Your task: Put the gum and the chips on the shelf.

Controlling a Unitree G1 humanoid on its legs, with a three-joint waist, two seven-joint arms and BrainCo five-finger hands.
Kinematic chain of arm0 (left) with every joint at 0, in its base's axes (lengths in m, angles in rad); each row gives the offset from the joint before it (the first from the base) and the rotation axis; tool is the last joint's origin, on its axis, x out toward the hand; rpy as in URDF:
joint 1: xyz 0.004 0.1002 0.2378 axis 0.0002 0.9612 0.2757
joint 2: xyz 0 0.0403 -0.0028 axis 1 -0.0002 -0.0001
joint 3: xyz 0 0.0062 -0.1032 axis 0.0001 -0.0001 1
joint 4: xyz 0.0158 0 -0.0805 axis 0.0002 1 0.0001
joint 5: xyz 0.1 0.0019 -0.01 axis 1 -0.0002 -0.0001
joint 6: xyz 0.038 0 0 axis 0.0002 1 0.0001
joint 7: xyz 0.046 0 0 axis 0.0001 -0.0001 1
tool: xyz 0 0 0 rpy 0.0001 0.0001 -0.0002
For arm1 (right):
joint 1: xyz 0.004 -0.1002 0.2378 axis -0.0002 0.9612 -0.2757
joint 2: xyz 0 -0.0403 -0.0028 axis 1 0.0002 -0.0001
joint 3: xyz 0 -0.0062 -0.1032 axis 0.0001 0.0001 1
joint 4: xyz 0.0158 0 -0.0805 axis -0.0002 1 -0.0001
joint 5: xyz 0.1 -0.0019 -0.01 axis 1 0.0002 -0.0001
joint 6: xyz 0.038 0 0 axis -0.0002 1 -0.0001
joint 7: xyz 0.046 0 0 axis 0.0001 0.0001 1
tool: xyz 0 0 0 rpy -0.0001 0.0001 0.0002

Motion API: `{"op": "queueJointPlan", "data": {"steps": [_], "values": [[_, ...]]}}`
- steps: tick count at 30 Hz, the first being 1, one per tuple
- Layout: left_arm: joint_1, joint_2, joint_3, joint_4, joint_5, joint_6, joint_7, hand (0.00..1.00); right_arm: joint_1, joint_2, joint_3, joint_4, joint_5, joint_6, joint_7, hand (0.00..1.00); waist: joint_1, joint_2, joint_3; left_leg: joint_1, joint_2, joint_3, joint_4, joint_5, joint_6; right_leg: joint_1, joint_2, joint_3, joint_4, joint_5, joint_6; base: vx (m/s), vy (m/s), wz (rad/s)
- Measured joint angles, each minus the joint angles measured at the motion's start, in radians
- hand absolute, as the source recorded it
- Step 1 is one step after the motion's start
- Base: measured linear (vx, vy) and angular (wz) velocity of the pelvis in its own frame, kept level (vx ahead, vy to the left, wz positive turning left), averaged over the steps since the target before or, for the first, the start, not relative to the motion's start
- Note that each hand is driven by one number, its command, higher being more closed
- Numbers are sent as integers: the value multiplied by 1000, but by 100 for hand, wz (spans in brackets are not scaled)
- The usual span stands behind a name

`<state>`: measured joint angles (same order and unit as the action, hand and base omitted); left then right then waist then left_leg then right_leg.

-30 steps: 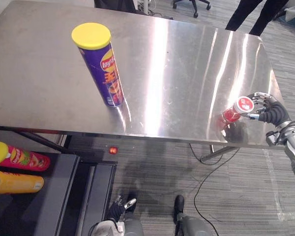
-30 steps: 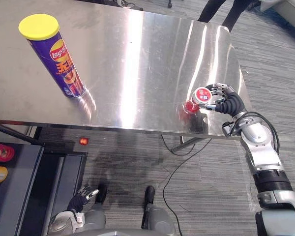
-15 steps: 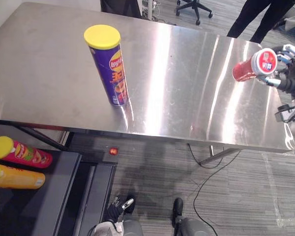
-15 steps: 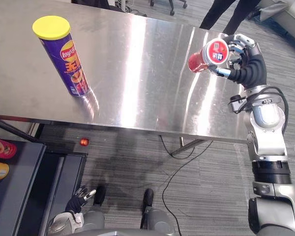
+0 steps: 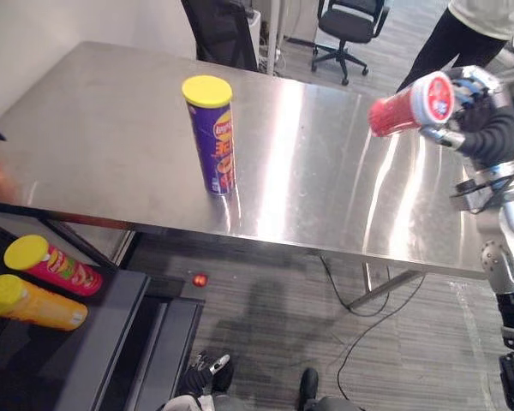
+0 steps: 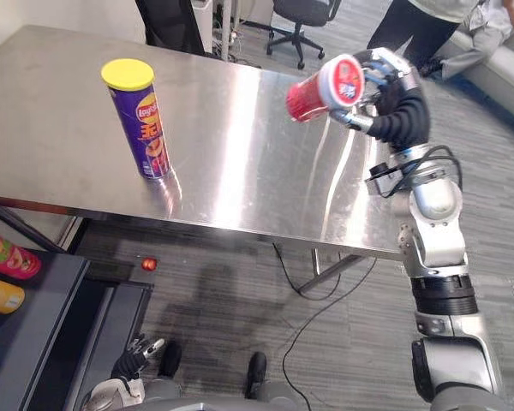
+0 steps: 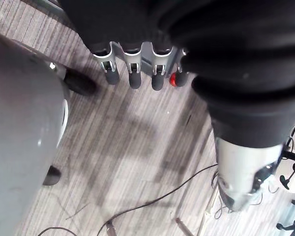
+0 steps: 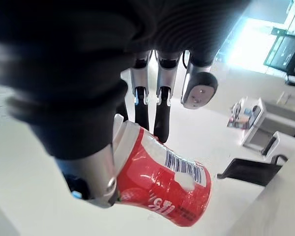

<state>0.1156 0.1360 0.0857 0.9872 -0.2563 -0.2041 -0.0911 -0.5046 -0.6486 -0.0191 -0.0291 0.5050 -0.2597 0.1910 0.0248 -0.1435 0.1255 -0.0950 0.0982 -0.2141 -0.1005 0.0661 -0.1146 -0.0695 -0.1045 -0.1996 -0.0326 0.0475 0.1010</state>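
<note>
One long stainless-steel counter (image 5: 111, 145) took up most of the scene, its top bright with streaked reflections. It stood on grey striped carpet (image 5: 394, 342), with a pale wall (image 5: 68, 21) at its far left. Beyond its far edge stood a dark chair back (image 5: 223, 34) and a black office chair (image 5: 351, 26) on castors. A person's dark-trousered legs (image 5: 445, 43) showed past the far right corner.

On the counter, toward its left half, the chips can (image 5: 215, 141) stood upright, purple with a yellow lid, well apart from anything else. Nothing stood between it and the counter's near edge.

The gum tub (image 6: 324, 87), red with a white lid, was off the surface. The right hand (image 6: 392, 103) held it in the air over the counter's right side, fingers and thumb curled round it. The tub lay tipped on its side, with its lid toward the hand. In the right wrist view the fingers (image 8: 160, 113) reached across the tub's lid end.

Down at the lower left, below counter level, sat the black shelf (image 5: 103, 342). Two more cans stood upright on it, just beside each other: a red one (image 5: 56, 265) and an orange one (image 5: 34, 301), both with yellow lids. The counter's near edge and its dark frame ran between the purple can and this shelf.

A small red ball (image 5: 199, 280) lay on the carpet under the counter, near the shelf's corner. The left hand (image 6: 128, 355) hung low over the floor, fingers straight and holding nothing.
</note>
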Motion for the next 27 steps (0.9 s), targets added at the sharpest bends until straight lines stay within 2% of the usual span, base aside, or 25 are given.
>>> {"op": "queueJointPlan", "data": {"steps": [3, 8, 10, 11, 13, 14, 15, 16, 17, 18, 19, 20, 21, 22, 23, 24, 25, 27], "values": [[0, -1, 0, 0, 0, 2, 0, 0, 1, 1, 39, -2, 37, 9, 19, 100, 5, 1, 0, 12, -2, -32, 3, 3, -2, 22, -3, -33, 19, -18, -1, -17, -27, 38], [0, -3, 2, 0, -5, 8, 7, 0, -1, 1, 127, -61, 97, 20, 41, 100, 14, 5, 2, 14, -27, -161, 6, 30, -17, 4, -57, -149, 236, -155, -1, -6, -57, 78], [0, -14, 27, -1, -14, 7, 10, 0, -13, 1, 156, -87, 111, 21, 49, 100, 22, 14, 6, -2, -40, -228, 6, 43, -29, 4, -77, -211, 285, -194, -2, -43, -68, 98], [0, -17, 52, -3, -18, 8, 18, 0, -28, -2, 168, -89, 129, 21, 55, 100, 33, 28, 13, -17, -45, -270, 6, 45, -36, 5, -85, -253, 307, -217, -3, -84, -80, 99], [2, -33, 88, -7, -50, 6, 31, 0, -68, -13, 193, -89, 142, 25, 59, 100, 52, 53, 27, -37, -40, -276, 6, 43, -32, -1, -91, -295, 333, -239, -13, -142, -92, 75], [13, -38, 105, -6, -55, 9, 44, 0, -81, -26, 206, -96, 143, 30, 62, 100, 70, 67, 25, -70, -11, -179, 6, -17, 62, -13, -85, -315, 329, -233, -33, -138, -69, 66], [18, -22, 144, 9, -60, 9, 48, 0, -82, -32, 209, -105, 143, 36, 64, 100, 68, 26, 18, -132, -5, 54, 81, -96, 164, -28, -124, -336, 295, -212, -43, -104, -22, 75], [18, -16, 165, 19, -68, 13, 49, 0, -81, -46, 202, -113, 143, 37, 66, 100, 64, 21, 20, -188, 4, 166, 204, -81, 198, -43, -148, -362, 305, -210, -44, -62, 6, 74], [37, -26, 204, 41, -77, 19, 51, 0, -60, -53, 170, -122, 143, 39, 69, 100, 60, 37, 20, -252, 57, 325, 474, -53, 258, -55, -167, -381, 338, -206, -41, -37, -47, 82], [71, -57, 226, 43, -78, 21, 54, 0, 3, -61, 111, -137, 143, 40, 68, 100, 51, 81, 23, -259, 102, 459, 557, -82, 278, -37, -155, -417, 370, -214, -42, -29, -71, 116], [91, -59, 224, 37, -77, 20, 55, 0, 69, -63, 58, -151, 143, 44, 66, 100, 27, 80, 24, -258, 91, 514, 545, -34, 296, -27, -171, -427, 373, -230, -45, -66, -63, 148], [100, -58, 224, 38, -76, 21, 55, 0, 137, -62, -2, -168, 143, 51, 67, 100, 4, 73, 18, -249, 62, 536, 470, 35, 291, -17, -166, -426, 338, -242, -42, -138, -31, 201], [98, -57, 238, 50, -70, 23, 56, 0, 245, -60, -107, -210, 143, 58, 69, 100, -29, 71, 8, -205, 11, 548, 335, 62, 241, 16, -172, -473, 265, -224, -44, -146, -31, 176], [105, -59, 238, 54, -65, 28, 58, 0, 289, -47, -152, -225, 143, 59, 70, 100, -32, 74, 7, -191, 23, 594, 350, 24, 220, 28, -170, -514, 250, -214, -46, -81, -46, 159], [115, -59, 237, 56, -43, 36, 59, 0, 341, -26, -200, -243, 143, 60, 72, 100, -45, 87, 1, -161, 45, 661, 376, -27, 194, 43, -169, -552, 244, -208, -37, -26, -7, 121], [130, -67, 237, 72, -29, 41, 61, 0, 399, -16, -242, -260, 143, 67, 77, 100, -67, 113, -12, -109, 52, 726, 316, -51, 153, 53, -166, -602, 239, -201, -26, -17, 30, 131], [138, -77, 234, 89, 0, 43, 62, 0, 434, -14, -265, -270, 143, 80, 79, 100, -79, 142, -19, -74, 38, 750, 220, -47, 143, 58, -154, -635, 227, -191, -16, -40, 80, 95], [143, -85, 233, 89, 17, 45, 58, 0, 467, 32, -261, -278, 139, 88, 81, 100, -73, 158, -27, -34, 21, 758, 124, -30, 124, 74, -138, -649, 202, -171, -11, -76, 91, 31]]}}
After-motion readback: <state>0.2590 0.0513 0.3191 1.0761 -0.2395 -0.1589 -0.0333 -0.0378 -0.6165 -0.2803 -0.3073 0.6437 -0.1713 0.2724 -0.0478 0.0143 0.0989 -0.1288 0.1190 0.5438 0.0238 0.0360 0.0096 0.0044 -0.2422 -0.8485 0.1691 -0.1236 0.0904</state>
